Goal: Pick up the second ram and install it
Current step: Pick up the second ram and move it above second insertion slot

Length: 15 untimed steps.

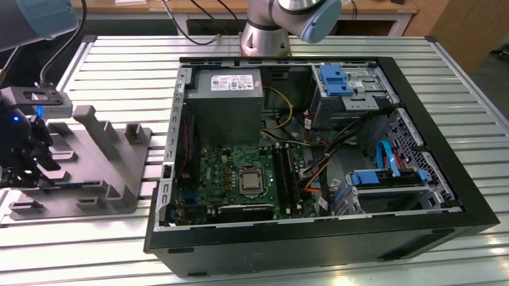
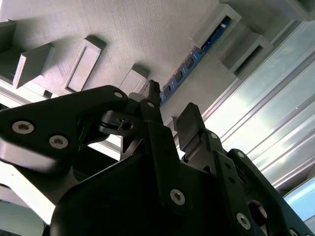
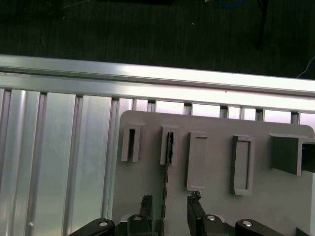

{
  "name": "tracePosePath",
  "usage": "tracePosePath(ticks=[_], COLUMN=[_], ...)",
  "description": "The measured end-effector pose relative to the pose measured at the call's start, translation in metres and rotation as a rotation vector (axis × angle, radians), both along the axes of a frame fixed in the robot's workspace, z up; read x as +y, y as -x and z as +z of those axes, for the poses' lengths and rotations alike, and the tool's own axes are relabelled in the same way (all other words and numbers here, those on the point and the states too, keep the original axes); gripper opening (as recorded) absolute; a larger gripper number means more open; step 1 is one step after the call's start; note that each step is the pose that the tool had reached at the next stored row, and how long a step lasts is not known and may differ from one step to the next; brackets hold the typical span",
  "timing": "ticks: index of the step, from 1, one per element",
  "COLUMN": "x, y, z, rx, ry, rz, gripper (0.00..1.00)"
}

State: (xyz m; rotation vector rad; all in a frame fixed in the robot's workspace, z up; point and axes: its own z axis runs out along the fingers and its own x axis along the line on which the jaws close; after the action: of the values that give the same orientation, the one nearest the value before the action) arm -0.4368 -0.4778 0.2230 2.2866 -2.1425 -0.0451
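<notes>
— How many of each thing?
— One arm (image 1: 270,24), and one gripper (image 3: 170,200) with two fingers (image 3: 196,211). There is one grey fixture tray (image 3: 280,206) and one open computer case (image 1: 318,241) holding one green motherboard (image 1: 226,170). In the first wrist view the tray shows four slotted holders in a row and one taller block.
— Memory sticks?
— One, the second ram (image 3: 167,167), standing on edge in one of the slotted holders.
— And against the claw?
— Its near end runs into the gap, with a finger on either side and neither touching. The claw is part open and holds nothing. It sits low over the tray, at the exterior view's left of the case.
</notes>
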Motion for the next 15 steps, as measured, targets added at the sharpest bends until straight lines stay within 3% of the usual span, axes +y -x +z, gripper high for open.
tracePosePath(ticks=[15], x=[0.0], y=[-0.013], z=[-0.0034], rx=[0.0], ry=[0.0019], rz=[0.0], gripper=[0.42])
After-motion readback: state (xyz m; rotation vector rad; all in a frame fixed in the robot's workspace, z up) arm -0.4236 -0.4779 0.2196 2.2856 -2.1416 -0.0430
